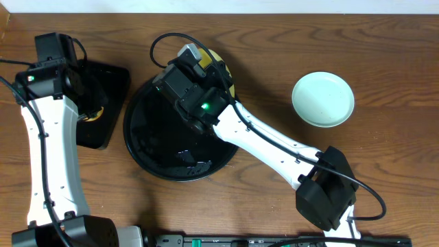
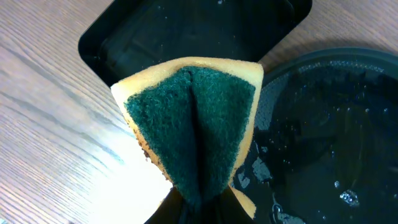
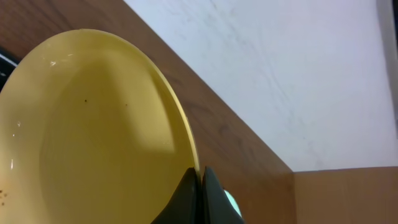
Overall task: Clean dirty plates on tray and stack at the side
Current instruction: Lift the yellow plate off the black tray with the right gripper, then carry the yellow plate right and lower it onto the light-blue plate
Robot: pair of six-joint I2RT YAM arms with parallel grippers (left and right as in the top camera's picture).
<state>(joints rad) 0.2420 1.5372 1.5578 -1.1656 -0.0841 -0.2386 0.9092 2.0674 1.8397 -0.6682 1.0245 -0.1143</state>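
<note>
The round black tray [image 1: 140, 154] sits mid-table; over its far rim the yellow plate [image 3: 93, 137] is held tilted on edge, the right gripper [image 3: 200, 182] closed tight on its rim. The left gripper [image 2: 199, 208], clamped on a folded sponge [image 2: 193, 124] above the rectangular tray [image 2: 186, 25], has the plate to its right. Only the right wrist view shows the plate's face, faintly specked

side tray [image 1: 116, 79] left of tray [image 1: 154, 147] | plate [image 1: 323, 99] well right

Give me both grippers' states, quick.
Left gripper: closed, pinching the folded sponge.
Right gripper: closed on the rim of the yellow plate.
</note>
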